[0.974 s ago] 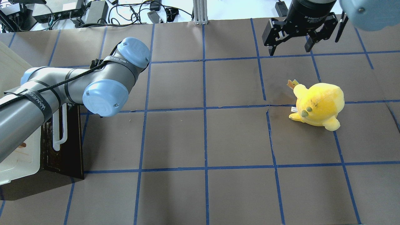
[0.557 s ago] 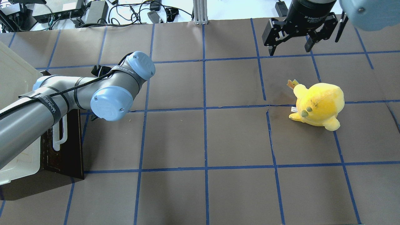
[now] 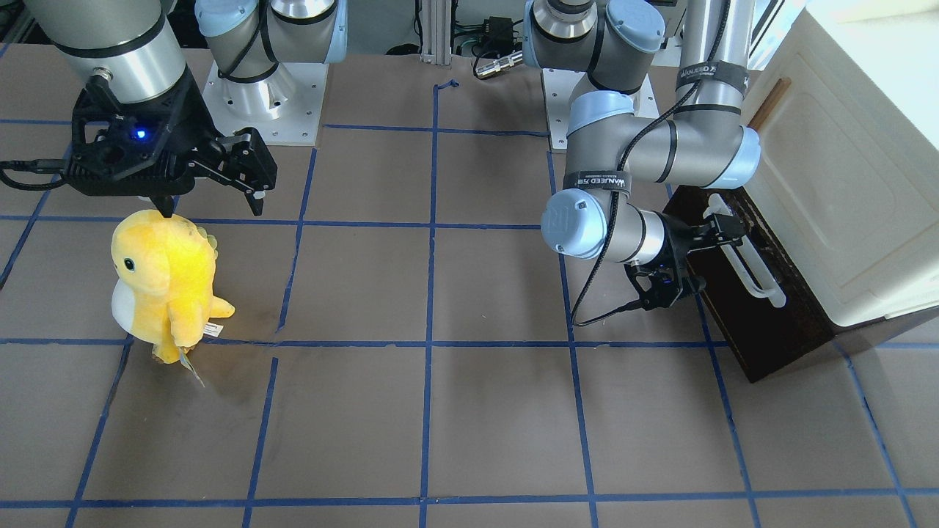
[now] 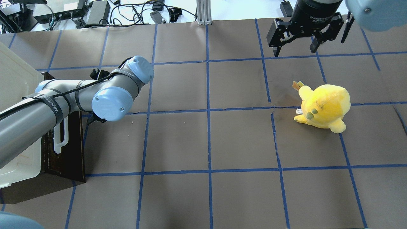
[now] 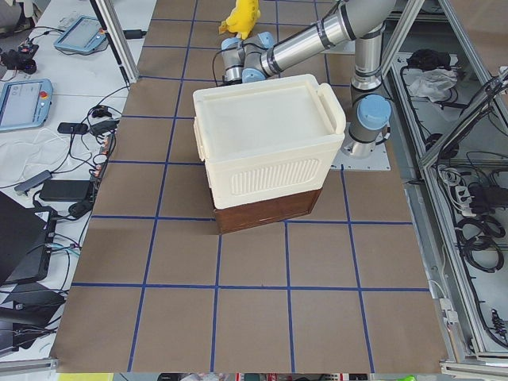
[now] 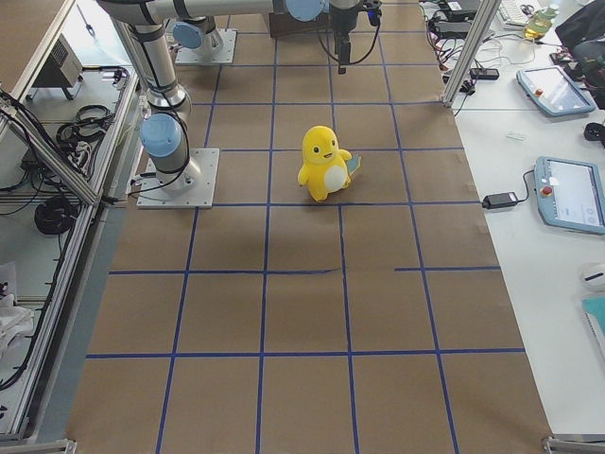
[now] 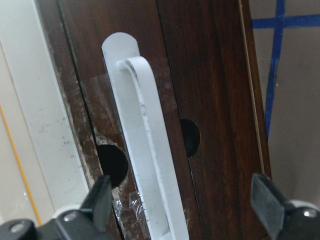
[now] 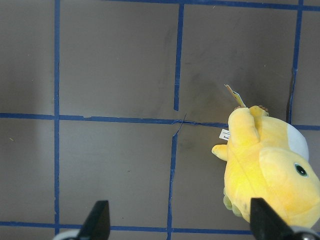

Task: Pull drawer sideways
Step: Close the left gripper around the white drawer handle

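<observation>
Now, in the front-facing view, you have the drawer [image 3: 763, 323] at the foot of the cream cabinet [image 3: 843, 183], by the counter's [image 3: 477, 411] edge. Its dark brown wooden front faces the counter's middle, and a long white bar handle [image 3: 755, 275] runs along it. The left gripper [image 3: 715, 253] sits at the handle's end nearer the robot's base. The right gripper [image 3: 213, 202] hangs spread and empty well above the height of the yellow plush toy [image 3: 165, 282].

From overhead, you see the drawer [image 4: 68, 159] at the left edge, with its handle [image 4: 57, 149] partly under the left arm [image 4: 63, 101]. That arm's wrist has swung lower toward the front than a second ago. The drawer's near corner has not shifted, and neither has the plush toy [image 4: 324, 106] or the right gripper [image 4: 295, 44].

On the left wrist camera, your left gripper [image 7: 182, 200] is spread wide. The handle [image 7: 145, 160] stands between its fingers [image 7: 100, 197], untouched. The wood is scuffed, with two dark round holes [image 7: 112, 162] beside the bar. The drawer's inside is hidden.

On the right wrist camera, the plush toy [image 8: 270, 170] lies well below, toward one finger of the right gripper.
</observation>
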Available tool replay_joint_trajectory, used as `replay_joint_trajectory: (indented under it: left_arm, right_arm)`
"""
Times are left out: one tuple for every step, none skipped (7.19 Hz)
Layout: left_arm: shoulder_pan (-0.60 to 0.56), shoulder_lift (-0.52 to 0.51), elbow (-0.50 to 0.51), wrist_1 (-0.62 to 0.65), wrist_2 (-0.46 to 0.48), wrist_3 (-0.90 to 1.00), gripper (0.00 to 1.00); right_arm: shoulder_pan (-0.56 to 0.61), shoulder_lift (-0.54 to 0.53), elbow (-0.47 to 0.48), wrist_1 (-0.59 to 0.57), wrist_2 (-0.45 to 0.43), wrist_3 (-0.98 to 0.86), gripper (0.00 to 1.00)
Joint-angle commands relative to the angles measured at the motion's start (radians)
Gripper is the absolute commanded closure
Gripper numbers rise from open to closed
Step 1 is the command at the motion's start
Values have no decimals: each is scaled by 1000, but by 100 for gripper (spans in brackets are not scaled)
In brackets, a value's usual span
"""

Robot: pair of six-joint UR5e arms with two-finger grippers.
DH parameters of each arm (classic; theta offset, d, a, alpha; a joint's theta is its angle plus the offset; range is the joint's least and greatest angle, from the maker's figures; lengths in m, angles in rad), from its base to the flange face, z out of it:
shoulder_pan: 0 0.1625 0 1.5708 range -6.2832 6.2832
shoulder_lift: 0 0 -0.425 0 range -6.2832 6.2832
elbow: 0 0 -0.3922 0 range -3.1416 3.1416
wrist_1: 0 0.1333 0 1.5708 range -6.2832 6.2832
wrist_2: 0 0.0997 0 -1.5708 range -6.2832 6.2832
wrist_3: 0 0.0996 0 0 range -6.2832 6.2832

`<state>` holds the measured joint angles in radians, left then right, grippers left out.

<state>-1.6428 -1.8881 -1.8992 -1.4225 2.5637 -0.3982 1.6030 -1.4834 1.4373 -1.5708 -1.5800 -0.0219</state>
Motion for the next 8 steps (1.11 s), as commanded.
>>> replay_joint_trajectory:
  left_arm:
    - [40,-2,-12,-41,10,-7,0]
    - [40,-2,-20,-42,9,-2,0]
    - [40,-11,-15,-41,12,-2,0]
    - [40,-11,-14,-41,21,-2,0]
    - [41,-14,-14,-41,53,-4,2]
    - [41,-13,-12,-38,56,-5,9]
    - [41,-14,-12,-33,56,-4,17]
    - [43,-17,-14,-32,56,-5,25]
  right_arm:
    - [0,0,0,0,0,0,0]
    - [0,0,0,0,0,0,0]
    - [0,0,0,0,0,0,0]
    - [0,0,0,0,0,0,0]
    - [0,0,0,0,0,0,0]
    - [0,0,0,0,0,0,0]
    - [0,0,0,0,0,0,0]
    - [0,0,0,0,0,0,0]
